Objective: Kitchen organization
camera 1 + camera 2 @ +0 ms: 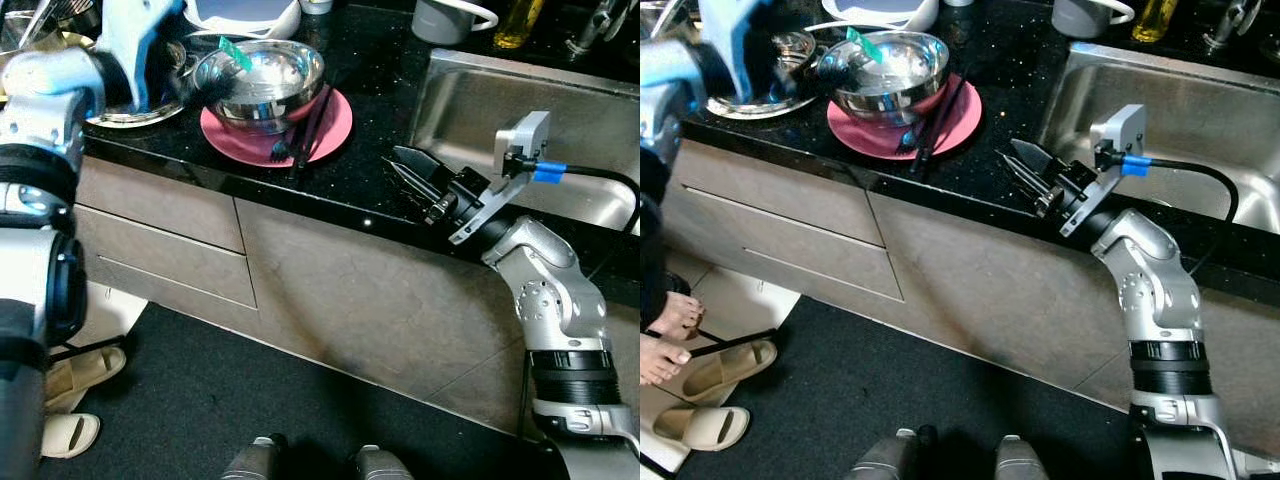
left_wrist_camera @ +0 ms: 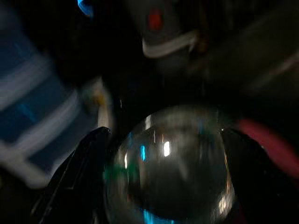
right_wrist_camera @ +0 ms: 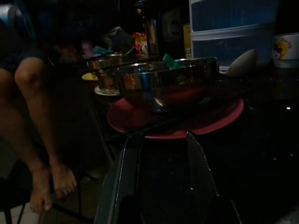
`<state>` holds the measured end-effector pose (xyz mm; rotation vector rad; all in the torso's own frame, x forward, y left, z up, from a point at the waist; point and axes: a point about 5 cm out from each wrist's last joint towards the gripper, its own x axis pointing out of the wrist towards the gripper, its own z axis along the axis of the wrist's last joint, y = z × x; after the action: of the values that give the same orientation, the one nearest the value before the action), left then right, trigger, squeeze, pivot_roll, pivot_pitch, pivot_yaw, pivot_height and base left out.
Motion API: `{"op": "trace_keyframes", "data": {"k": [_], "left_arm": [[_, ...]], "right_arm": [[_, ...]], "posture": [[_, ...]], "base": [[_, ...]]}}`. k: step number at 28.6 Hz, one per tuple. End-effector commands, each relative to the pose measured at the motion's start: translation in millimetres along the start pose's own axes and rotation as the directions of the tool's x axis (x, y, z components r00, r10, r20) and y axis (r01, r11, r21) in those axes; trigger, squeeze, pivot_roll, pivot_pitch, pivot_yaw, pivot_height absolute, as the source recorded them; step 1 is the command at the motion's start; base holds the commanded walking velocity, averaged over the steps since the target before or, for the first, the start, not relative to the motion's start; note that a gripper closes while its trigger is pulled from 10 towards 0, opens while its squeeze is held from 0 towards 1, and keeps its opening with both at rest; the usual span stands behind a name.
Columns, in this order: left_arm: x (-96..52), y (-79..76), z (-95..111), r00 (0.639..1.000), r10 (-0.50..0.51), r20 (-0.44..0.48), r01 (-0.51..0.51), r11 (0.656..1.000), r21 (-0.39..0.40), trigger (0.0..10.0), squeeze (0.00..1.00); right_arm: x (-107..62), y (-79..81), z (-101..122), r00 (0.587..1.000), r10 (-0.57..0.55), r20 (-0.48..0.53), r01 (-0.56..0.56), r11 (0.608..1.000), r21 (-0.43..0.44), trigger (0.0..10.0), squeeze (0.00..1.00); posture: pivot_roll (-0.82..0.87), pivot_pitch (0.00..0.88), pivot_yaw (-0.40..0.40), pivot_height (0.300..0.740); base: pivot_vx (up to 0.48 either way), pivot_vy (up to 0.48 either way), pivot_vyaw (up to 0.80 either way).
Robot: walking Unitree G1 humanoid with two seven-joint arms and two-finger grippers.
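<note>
Along the black counter [image 1: 370, 170], beside a steel sink [image 1: 560, 130], a pink plate [image 1: 335, 125] carries a steel bowl [image 1: 262, 85] with dark chopsticks [image 1: 308, 130] leaning across the plate's edge. I judge the bowl light, rigid and slick, best pinched at its thin rim. The left gripper [image 2: 163, 186] hovers at the bowl, jaws spread above it. The right gripper [image 1: 412, 175] rests low at the counter edge, jaws parted and empty.

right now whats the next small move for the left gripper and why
Probably move the left gripper further over the steel bowl: its open fingers are still above the bowl's rim, and the bowl sits on the pink plate by the sink.
</note>
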<state>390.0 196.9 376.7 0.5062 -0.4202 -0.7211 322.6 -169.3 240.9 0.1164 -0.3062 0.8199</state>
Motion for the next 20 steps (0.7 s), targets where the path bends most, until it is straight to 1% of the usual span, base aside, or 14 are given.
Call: {"op": "trace_keyframes", "data": {"k": [1,4,6,7,8,9,11,12,13,15,16,18,19,20], "left_arm": [[2.0,3.0,13,0.997,0.004,0.073,-0.004,1.0,-0.002,10.0,0.0],[9.5,-2.2,32,0.974,0.027,0.227,-0.019,0.999,-0.037,10.0,0.0],[11.2,-7.3,37,0.956,0.059,0.289,-0.045,0.998,-0.054,10.0,0.0],[11.3,-9.5,38,0.95,0.072,0.304,-0.058,0.997,-0.056,10.0,0.0],[11.9,-15.8,37,0.942,0.093,0.323,-0.075,0.995,-0.067,10.0,0.0],[11.9,-15.8,37,0.942,0.093,0.323,-0.075,0.995,-0.067,10.0,0.0],[11.2,-31.9,35,0.924,0.133,0.357,-0.102,0.989,-0.105,10.0,0.0],[9.6,-42.1,33,0.918,0.151,0.366,-0.116,0.986,-0.117,10.0,0.0],[8.3,-48.2,31,0.915,0.161,0.37,-0.124,0.985,-0.122,10.0,0.0],[4.5,-65.7,26,0.901,0.215,0.376,-0.157,0.971,-0.178,10.0,0.0],[4.5,-65.7,26,0.901,0.215,0.376,-0.157,0.971,-0.178,10.0,0.0],[0.3,-85.6,20,0.89,0.276,0.364,-0.195,0.95,-0.244,10.0,0.0],[-1.8,-92.9,18,0.888,0.294,0.353,-0.205,0.942,-0.266,10.0,0.0],[-1.8,-92.9,18,0.888,0.294,0.353,-0.205,0.942,-0.266,10.0,0.0]], "right_arm": [[-1.1,-1.1,2,1.0,-0.006,0.02,0.006,1.0,0.006,10.0,0.0],[1.8,0.8,7,0.995,-0.001,0.097,-0.005,0.998,0.062,10.0,0.0],[3.7,2.7,7,0.992,0.001,0.126,-0.012,0.996,0.084,10.0,0.0],[4.5,3.3,7,0.992,0.001,0.13,-0.012,0.996,0.087,10.0,0.0],[6.4,5.2,6,0.991,0.005,0.134,-0.017,0.996,0.091,10.0,0.0],[6.4,5.2,6,0.991,0.005,0.134,-0.017,0.996,0.091,10.0,0.0],[10.3,9.6,4,0.989,0.017,0.146,-0.032,0.994,0.102,10.0,0.0],[12.9,12.1,3,0.988,0.024,0.154,-0.041,0.993,0.11,10.0,0.0],[14.4,13.5,3,0.987,0.028,0.159,-0.047,0.992,0.116,10.0,0.0],[18.8,18.1,2,0.985,0.038,0.169,-0.059,0.991,0.123,10.0,0.0],[18.8,18.1,2,0.985,0.038,0.169,-0.059,0.991,0.123,10.0,0.0],[24.2,22.6,1,0.982,0.042,0.182,-0.066,0.989,0.129,10.0,0.0],[26.2,23.9,1,0.981,0.041,0.187,-0.066,0.989,0.133,10.0,0.0],[26.2,23.9,1,0.981,0.041,0.187,-0.066,0.989,0.133,10.0,0.0]], "posture": [[-0.03,0.174,-0.009,0.74],[-0.02,0.15,0.005,0.74],[-0.02,0.14,0.009,0.74],[-0.02,0.14,0.009,0.74],[-0.02,0.135,0.012,0.74],[-0.02,0.135,0.012,0.74],[-0.01,0.125,0.013,0.74],[-0.01,0.117,0.011,0.74],[-0.01,0.117,0.011,0.74],[0.0,0.107,0.014,0.74],[0.0,0.107,0.014,0.74],[0.01,0.102,0.015,0.74],[0.01,0.102,0.015,0.74],[0.01,0.102,0.015,0.74]], "base": [[0.0,0.0,0.0],[0.0,0.0,0.0],[0.0,0.0,0.0],[0.0,0.0,0.0],[0.0,0.0,0.0],[0.0,0.0,0.0],[0.0,0.0,0.0],[0.0,0.0,0.0],[0.0,0.0,0.0],[0.0,0.0,0.0],[0.0,0.0,0.0],[0.0,0.0,0.0],[0.0,0.0,0.0],[0.0,0.0,0.0]]}}
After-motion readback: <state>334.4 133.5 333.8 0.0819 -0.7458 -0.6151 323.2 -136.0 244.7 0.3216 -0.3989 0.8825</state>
